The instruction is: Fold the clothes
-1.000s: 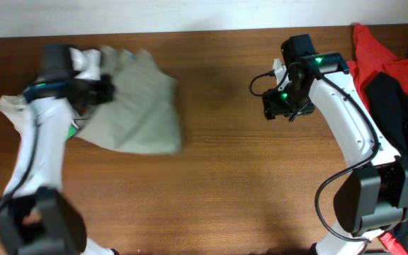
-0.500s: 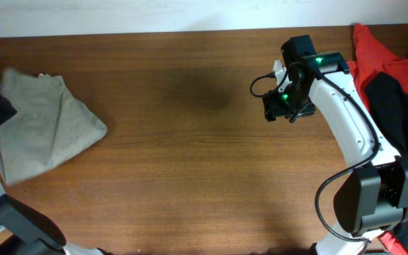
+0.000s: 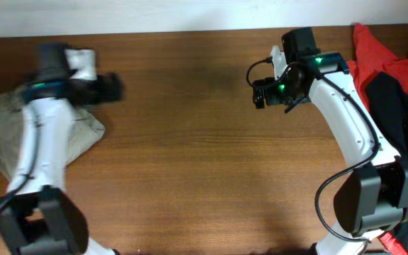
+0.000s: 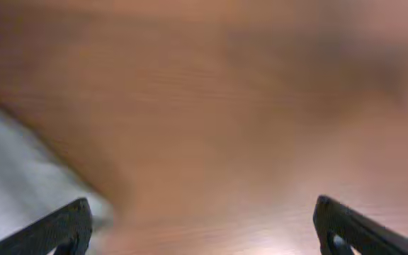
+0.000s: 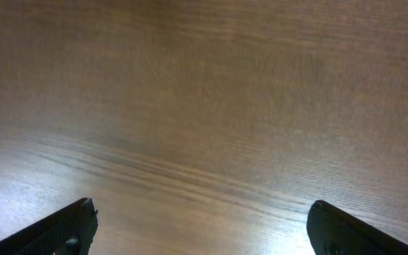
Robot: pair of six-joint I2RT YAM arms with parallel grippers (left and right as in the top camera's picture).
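The clothes (image 3: pixel 2 131) are one khaki garment lying folded at the table's left edge, partly under my left arm. The left wrist view is blurred and shows the garment as a pale patch (image 4: pixel 13 173) at its left. My left gripper (image 3: pixel 112 88) (image 4: pixel 204 230) is just right of the garment's upper corner, over bare wood, open and holding nothing. Far to the right, my right gripper (image 3: pixel 257 93) (image 5: pixel 204 227) hangs open above bare table, well away from the garment.
A red garment (image 3: pixel 377 57) and a black one (image 3: pixel 402 99) are piled at the table's right edge, behind my right arm. Brown wood (image 3: pixel 190 156) stretches between the two arms. The table's far edge meets a pale wall at the top.
My left gripper let go of the khaki garment, which has gone from beside it to the table's left edge. The left arm swung out and back. My right gripper opened wider and shifted slightly left.
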